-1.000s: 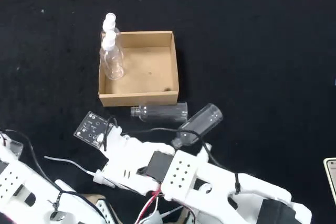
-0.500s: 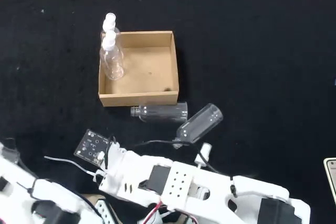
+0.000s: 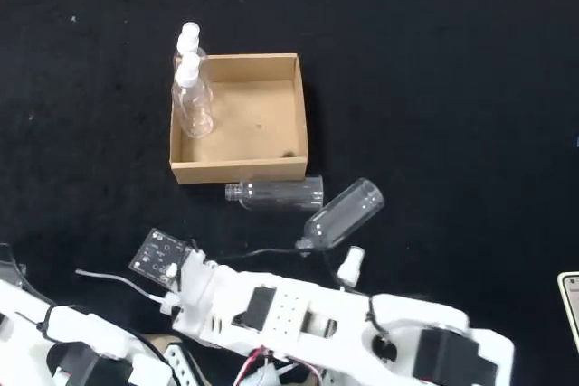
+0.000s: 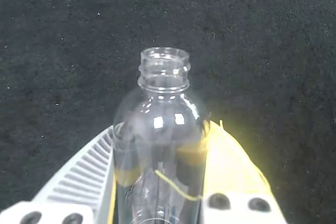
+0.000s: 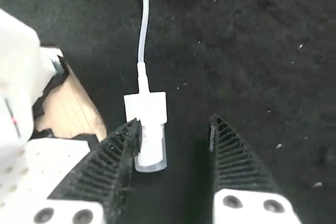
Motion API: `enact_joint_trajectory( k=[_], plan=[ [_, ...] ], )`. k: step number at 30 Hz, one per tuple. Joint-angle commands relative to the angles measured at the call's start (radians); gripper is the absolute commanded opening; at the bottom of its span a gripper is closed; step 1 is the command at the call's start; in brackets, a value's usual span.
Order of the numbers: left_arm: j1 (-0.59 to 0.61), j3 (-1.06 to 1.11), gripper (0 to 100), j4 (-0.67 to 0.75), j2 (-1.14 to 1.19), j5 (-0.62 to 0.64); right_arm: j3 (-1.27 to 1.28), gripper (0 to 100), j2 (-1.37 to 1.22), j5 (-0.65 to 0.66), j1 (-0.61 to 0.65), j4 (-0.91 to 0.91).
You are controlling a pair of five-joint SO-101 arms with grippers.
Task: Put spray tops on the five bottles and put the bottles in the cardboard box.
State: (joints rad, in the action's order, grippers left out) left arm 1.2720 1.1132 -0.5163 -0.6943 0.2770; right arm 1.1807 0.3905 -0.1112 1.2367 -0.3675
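The left claw [image 4: 161, 129] is clamped around the body of an uncapped bottle [image 4: 160, 161], whose open neck points away from the wrist. The clear plastic looks slick, so I judge it could twist or slip in that hold once a top is pressed on.

The right claw [image 5: 175, 124] stands apart around a spray top [image 5: 149, 135] lying on the bench [image 5: 262, 35]. One finger touches the top and the other is clear of it. An uneven close could push the top sideways out of the gap. Its long dip tube [image 5: 142, 19] could also bend or miss the bottle's neck.

In the high view the cardboard box [image 3: 240, 170] appears to hold a rear capped bottle [image 3: 189, 42] and a front capped bottle [image 3: 194, 106] at its left wall. Just in front of the box lies a bare bottle [image 3: 276, 193], with a tilted bare bottle [image 3: 346, 212] beside it. A loose spray top [image 3: 350, 265] lies close to the right arm, and a swing of that arm could scatter all three.

I count five bottles, two capped and three bare. There are four spray tops, two fitted and two loose, and one box.
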Motion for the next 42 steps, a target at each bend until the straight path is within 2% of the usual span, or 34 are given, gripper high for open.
enact_joint_trajectory(
  k=[1, 10, 16, 28, 34, 39, 42],
  plan=[
    [0.005, -0.064, 3, 0.015, -0.011, 0.012, -0.090, 18.8, -0.053, -0.003, 0.006, 0.025],
    [0.004, -0.064, 3, 0.015, -0.011, 0.012, -0.104, 18.8, -0.064, 0.002, 0.023, 0.011],
    [0.004, -0.064, 3, 0.014, -0.011, 0.012, -0.188, 19.1, -0.038, 0.003, 0.052, -0.146],
    [0.007, -0.062, 3, 0.014, -0.011, 0.012, -0.232, 19.4, -0.160, 0.002, 0.052, -0.101],
    [0.008, -0.054, 3, 0.014, -0.012, 0.012, -0.257, 26.0, -0.197, 0.002, 0.054, -0.107],
    [0.010, -0.054, 3, 0.014, -0.012, 0.012, -0.257, 19.5, -0.202, 0.017, 0.046, -0.100],
    [0.010, -0.054, 3, 0.014, -0.012, 0.012, -0.257, 10.2, -0.196, 0.114, 0.023, -0.100]
  ],
)
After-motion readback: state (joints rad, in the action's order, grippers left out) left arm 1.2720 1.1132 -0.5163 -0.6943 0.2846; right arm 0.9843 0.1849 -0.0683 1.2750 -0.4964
